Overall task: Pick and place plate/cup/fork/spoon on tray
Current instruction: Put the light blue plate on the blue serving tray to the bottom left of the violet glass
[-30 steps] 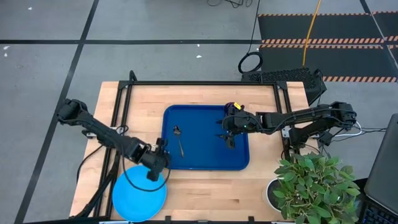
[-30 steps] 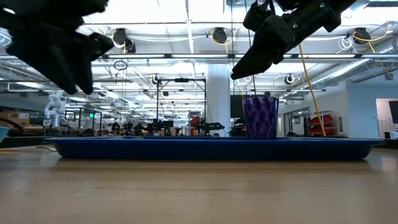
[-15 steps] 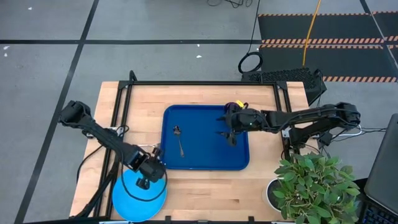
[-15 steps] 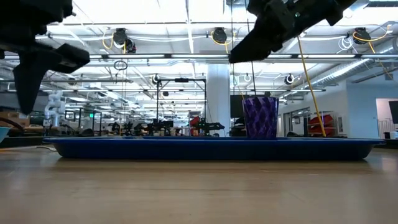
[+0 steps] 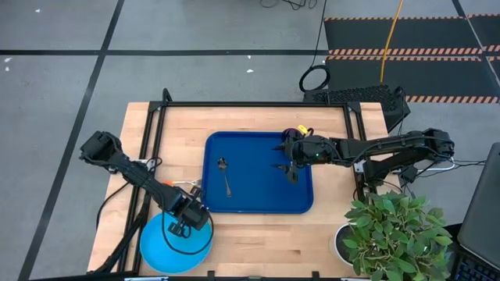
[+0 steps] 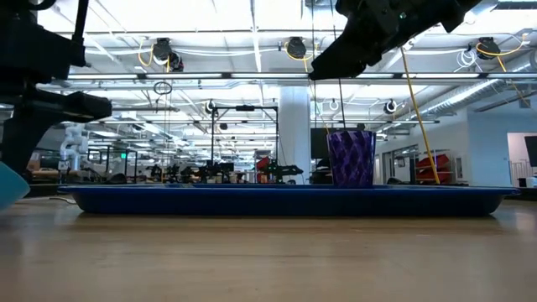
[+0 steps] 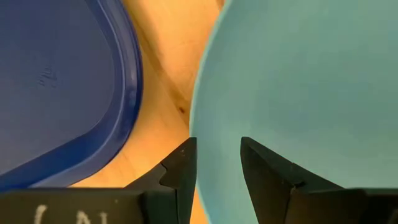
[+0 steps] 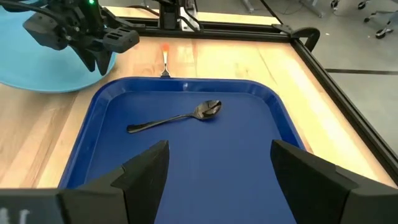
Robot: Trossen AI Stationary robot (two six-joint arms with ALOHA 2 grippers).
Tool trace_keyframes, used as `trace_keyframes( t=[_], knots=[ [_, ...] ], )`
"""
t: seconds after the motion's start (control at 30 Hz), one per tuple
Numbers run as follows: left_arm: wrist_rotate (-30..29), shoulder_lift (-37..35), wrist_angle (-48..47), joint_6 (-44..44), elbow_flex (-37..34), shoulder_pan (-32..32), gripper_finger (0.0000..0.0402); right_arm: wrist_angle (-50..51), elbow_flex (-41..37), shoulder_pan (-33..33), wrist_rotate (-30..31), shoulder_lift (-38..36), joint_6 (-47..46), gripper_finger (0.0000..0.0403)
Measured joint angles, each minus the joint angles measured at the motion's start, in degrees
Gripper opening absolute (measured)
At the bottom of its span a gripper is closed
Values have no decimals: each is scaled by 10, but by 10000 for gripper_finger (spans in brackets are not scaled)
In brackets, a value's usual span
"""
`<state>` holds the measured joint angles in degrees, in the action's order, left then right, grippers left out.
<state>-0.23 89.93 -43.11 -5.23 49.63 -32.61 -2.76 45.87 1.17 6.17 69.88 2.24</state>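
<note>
Left end effector (image 7: 217, 163) straddles round sky-blue plate (image 7: 311, 87) rim.

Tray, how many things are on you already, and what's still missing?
Done: the spoon and purple cup are on the tray. In hand: the left gripper straddles the blue plate rim. Left: plate and fork. The right gripper hovers open.

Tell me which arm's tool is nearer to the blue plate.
Left. The left tool is right at the plate, its fingers straddling the rim near the tray. The right tool hangs over the tray's far side, by the cup.
</note>
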Motion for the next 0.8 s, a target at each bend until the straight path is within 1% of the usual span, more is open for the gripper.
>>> trace_keyframes(
  t=[0.33,0.57,0.8],
  knots=[
    [1,0,-15,-9,0,3,129,0,0,0,0,0,0,272],
    [2,0,-65,-28,4,3,129,0,0,0,0,0,0,272],
    [2,0,-113,-32,32,3,129,0,0,0,0,0,0,272]
  ],
)
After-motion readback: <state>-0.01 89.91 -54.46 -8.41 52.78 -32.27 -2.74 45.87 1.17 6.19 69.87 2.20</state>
